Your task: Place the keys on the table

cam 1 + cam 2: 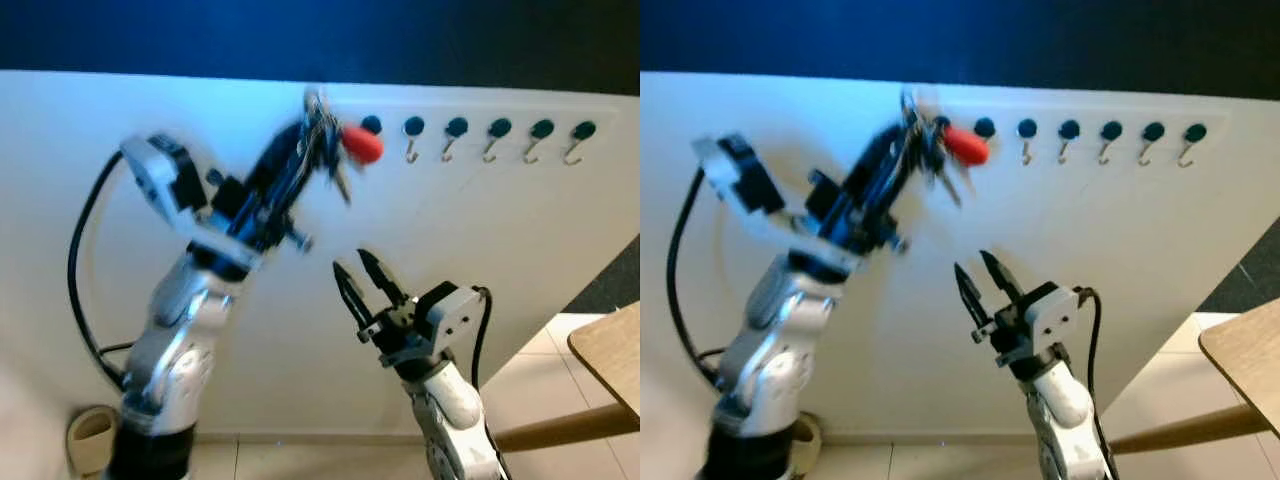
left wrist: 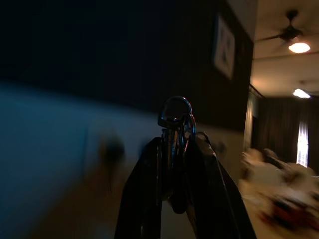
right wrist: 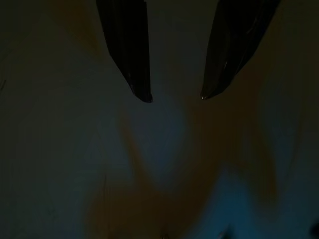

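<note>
My left claw [image 1: 318,135] is raised high against the white wall [image 1: 500,250], at the left end of a row of hooks [image 1: 490,140]. Its two fingers are pressed together on the keys [image 1: 335,150], and in the left wrist view I see the metal ring [image 2: 175,112] standing up between the fingers [image 2: 144,189]. The arm is blurred, so I cannot say for sure if the bunch is already free of its hook; it looks very close to the leftmost one.

The keys are a small bunch with a red fob [image 1: 362,145]. I judge them light, hard and not fragile, but loose: the single keys swing and rattle on the ring, and smooth metal can slip between smooth fingers. The ring, or the place where all keys meet, is the best point to hold, as I do now. Holding one key only would let the rest swing.

My right claw [image 1: 358,285] is lower and near the middle, pointing up, its fingers apart and holding nothing. The right wrist view is dark and shows the two tips [image 3: 142,92] before a plain surface.

The table [image 1: 610,350] is at the far right, a wooden corner well apart from the keys. On the floor at the far left stands a small beige cup-like container [image 1: 92,435]; I cannot tell what is inside.
</note>
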You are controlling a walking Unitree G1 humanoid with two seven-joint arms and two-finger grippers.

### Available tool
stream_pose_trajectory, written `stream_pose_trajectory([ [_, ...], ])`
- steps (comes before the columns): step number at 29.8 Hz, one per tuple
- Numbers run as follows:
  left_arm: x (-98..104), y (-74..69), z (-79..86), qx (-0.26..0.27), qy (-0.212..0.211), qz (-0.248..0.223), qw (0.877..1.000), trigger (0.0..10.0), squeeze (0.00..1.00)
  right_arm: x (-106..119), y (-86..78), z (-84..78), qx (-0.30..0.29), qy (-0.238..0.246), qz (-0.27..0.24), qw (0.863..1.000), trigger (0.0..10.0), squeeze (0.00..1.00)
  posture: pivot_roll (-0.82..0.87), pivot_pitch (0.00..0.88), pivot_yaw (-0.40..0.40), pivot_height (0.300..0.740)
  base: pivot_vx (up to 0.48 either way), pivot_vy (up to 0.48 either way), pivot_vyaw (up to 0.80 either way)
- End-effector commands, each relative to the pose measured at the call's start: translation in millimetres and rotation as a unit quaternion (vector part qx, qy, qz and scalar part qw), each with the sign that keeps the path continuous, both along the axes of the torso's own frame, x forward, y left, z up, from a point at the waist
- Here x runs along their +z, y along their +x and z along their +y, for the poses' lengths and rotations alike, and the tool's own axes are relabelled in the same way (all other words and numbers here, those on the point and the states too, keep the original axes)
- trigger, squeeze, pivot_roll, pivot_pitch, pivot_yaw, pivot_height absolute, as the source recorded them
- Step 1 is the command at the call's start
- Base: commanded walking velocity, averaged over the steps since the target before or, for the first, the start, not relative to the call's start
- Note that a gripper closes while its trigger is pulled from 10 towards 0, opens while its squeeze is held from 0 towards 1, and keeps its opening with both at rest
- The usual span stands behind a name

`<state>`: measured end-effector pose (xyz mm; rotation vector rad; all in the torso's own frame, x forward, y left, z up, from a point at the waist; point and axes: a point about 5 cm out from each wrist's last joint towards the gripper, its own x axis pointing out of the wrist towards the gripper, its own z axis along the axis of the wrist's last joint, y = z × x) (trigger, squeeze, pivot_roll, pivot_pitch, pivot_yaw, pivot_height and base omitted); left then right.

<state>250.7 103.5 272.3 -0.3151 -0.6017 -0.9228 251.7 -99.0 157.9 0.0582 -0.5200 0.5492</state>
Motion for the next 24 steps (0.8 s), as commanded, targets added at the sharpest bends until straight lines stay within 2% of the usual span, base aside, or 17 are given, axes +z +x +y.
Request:
stream_pose_trajectory([
  [1, -6, -7.4, 7.2, -0.04, 0.029, 0.006, 0.999, 0.0, 0.0, -7, -2.3, -3.8, -0.005, -0.009, 0.011, 1.0, 10.0, 0.0, 0.04, 0.094, -0.034, 0.74, 0.0, 0.0, 0.0],
  [2, -35, -10.9, 22.9, -0.042, 0.1, 0.047, 0.993, 0.0, 0.0, -17, -4.4, -9.3, -0.014, -0.022, 0.025, 0.999, 10.0, 0.0, 0.04, 0.095, -0.034, 0.74, 0.0, 0.0, 0.0],
  [3, -48, -12.3, 30.0, -0.034, 0.125, 0.066, 0.989, 0.0, 0.0, -22, -5.3, -12.7, -0.021, -0.029, 0.032, 0.999, 10.0, 0.0, 0.04, 0.095, -0.033, 0.74, 0.0, 0.0, 0.0],
  [4, -48, -12.3, 30.0, -0.034, 0.125, 0.066, 0.989, 0.0, 0.0, -22, -5.3, -12.7, -0.021, -0.029, 0.032, 0.999, 10.0, 0.0, 0.04, 0.095, -0.033, 0.74, 0.0, 0.0, 0.0],
  [8, -84, -16.1, 45.1, 0.003, 0.162, 0.12, 0.98, 0.0, 0.0, -41, -7.5, -25.4, -0.05, -0.044, 0.066, 0.996, 10.0, 0.0, 0.03, 0.095, -0.033, 0.74, 0.0, 0.0, 0.0],
  [10, -118, -18.5, 54.7, 0.043, 0.186, 0.17, 0.967, 0.0, 0.0, -66, -10.1, -38.5, -0.078, -0.054, 0.124, 0.988, 10.0, 0.0, 0.04, 0.094, -0.035, 0.74, 0.0, 0.0, 0.0],
  [11, -118, -18.5, 54.7, 0.043, 0.186, 0.17, 0.967, 0.0, 0.0, -66, -10.1, -38.5, -0.078, -0.054, 0.124, 0.988, 10.0, 0.0, 0.04, 0.094, -0.035, 0.74, 0.0, 0.0, 0.0],
  [12, -135, -19.1, 59.9, 0.072, 0.198, 0.196, 0.958, 0.0, 0.0, -81, -12.8, -45.4, -0.091, -0.058, 0.158, 0.982, 10.0, 0.0, 0.04, 0.093, -0.036, 0.74, 0.0, 0.0, 0.0],
  [13, -135, -19.1, 59.9, 0.072, 0.198, 0.196, 0.958, 0.0, 0.0, -81, -12.8, -45.4, -0.091, -0.058, 0.158, 0.982, 10.0, 0.0, 0.04, 0.093, -0.036, 0.74, 0.0, 0.0, 0.0],
  [14, -160, -18.5, 68.6, 0.121, 0.213, 0.244, 0.938, 0.0, 0.0, -102, -17.3, -54.2, -0.106, -0.071, 0.207, 0.97, 10.0, 0.0, 0.04, 0.092, -0.035, 0.74, 0.0, 0.0, 0.0],
  [15, -160, -18.5, 68.6, 0.121, 0.213, 0.244, 0.938, 0.0, 0.0, -102, -17.3, -54.2, -0.106, -0.071, 0.207, 0.97, 10.0, 0.0, 0.04, 0.092, -0.035, 0.74, 0.0, 0.0, 0.0],
  [17, -210, -20.8, 86.2, 0.229, 0.25, 0.341, 0.877, 0.0, 0.0, -147, -28.9, -71.2, -0.135, -0.09, 0.328, 0.931, 10.0, 0.0, 0.04, 0.089, -0.033, 0.74, 0.0, 0.0, 0.0],
  [18, -210, -20.8, 86.2, 0.229, 0.25, 0.341, 0.877, 0.0, 0.0, -147, -28.9, -71.2, -0.135, -0.09, 0.328, 0.931, 10.0, 0.0, 0.04, 0.089, -0.033, 0.74, 0.0, 0.0, 0.0],
  [21, -274, -40.0, 97.3, 0.303, 0.246, 0.482, 0.784, 0.0, 0.0, -202, -49.9, -90.6, -0.192, -0.107, 0.496, 0.84, 10.0, 0.0, 0.03, 0.083, -0.027, 0.74, 0.0, 0.0, 0.0],
  [22, -274, -40.0, 97.3, 0.303, 0.246, 0.482, 0.784, 0.0, 0.0, -202, -49.9, -90.6, -0.192, -0.107, 0.496, 0.84, 10.0, 0.0, 0.03, 0.083, -0.027, 0.74, 0.0, 0.0, 0.0],
  [23, -293, -49.1, 99.9, 0.327, 0.231, 0.527, 0.749, 10.0, 0.0, -211, -56.4, -95.6, -0.208, -0.116, 0.523, 0.818, 10.0, 0.0, 0.03, 0.081, -0.028, 0.74, 0.0, 0.0, 0.0],
  [24, -304, -55.3, 100.9, 0.341, 0.221, 0.554, 0.727, 10.0, 0.0, -216, -60.0, -98.4, -0.218, -0.123, 0.535, 0.807, 10.0, 0.0, 0.03, 0.08, -0.03, 0.74, 0.0, 0.0, 0.0],
])
